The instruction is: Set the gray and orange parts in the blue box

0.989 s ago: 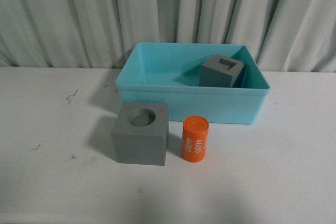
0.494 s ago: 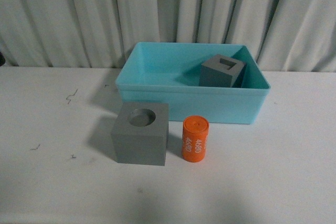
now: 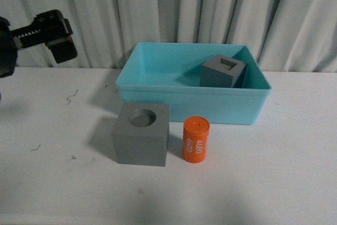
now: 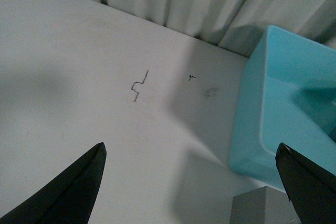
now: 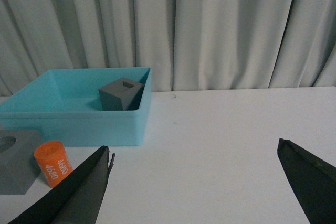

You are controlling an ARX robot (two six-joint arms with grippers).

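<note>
Front view: the white counter [image 3: 295, 172] carries the light turquoise-blue rectangular plastic box [image 3: 189, 103]. The matte gray cube with a square recess [image 3: 221, 75] sits inside the box, toward its right rear, so one part is placed. The matte gray cube with a round recess [image 3: 139, 146] and the smaller orange cylinder with white digits [image 3: 196, 143] stand side by side on the counter, just in front of the box, so two parts remain. The left gripper [image 4: 189, 148] and the right gripper [image 5: 193, 146] are both spread wide and hold nothing.

White table [image 3: 274, 177] w/ blue box [image 3: 189, 105]; gray cube [image 3: 140, 143]; orange cyl. [image 3: 196, 142]
</note>
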